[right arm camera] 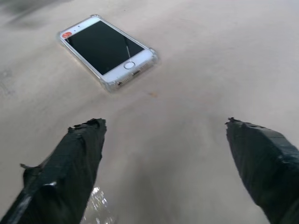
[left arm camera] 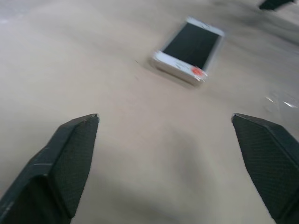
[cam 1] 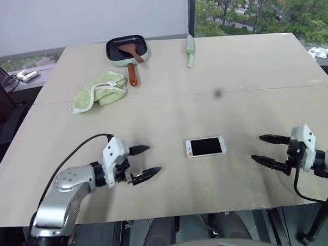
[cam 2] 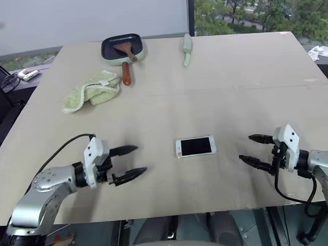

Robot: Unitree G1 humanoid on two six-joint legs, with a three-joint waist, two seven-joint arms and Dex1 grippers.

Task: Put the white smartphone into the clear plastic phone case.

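Note:
The white smartphone (cam 1: 206,147) lies flat and screen up near the middle of the table's front half. A red sticker marks one end and the round home button the other. The clear plastic phone case (right arm camera: 112,85) wraps it, showing as a glossy bumper rim around the phone's edges and corners. My left gripper (cam 1: 154,158) hovers low over the table to the phone's left, open and empty, pointing toward it. On the phone's right, my right gripper (cam 1: 256,147) is also open and empty and points back at it. Both stand well apart from the phone.
At the back of the table sit a green cloth (cam 1: 97,90), a small dark pan (cam 1: 127,50) with a wooden spatula in it, and a pale green utensil (cam 1: 191,50). The table's front edge (cam 1: 211,212) runs just in front of both grippers.

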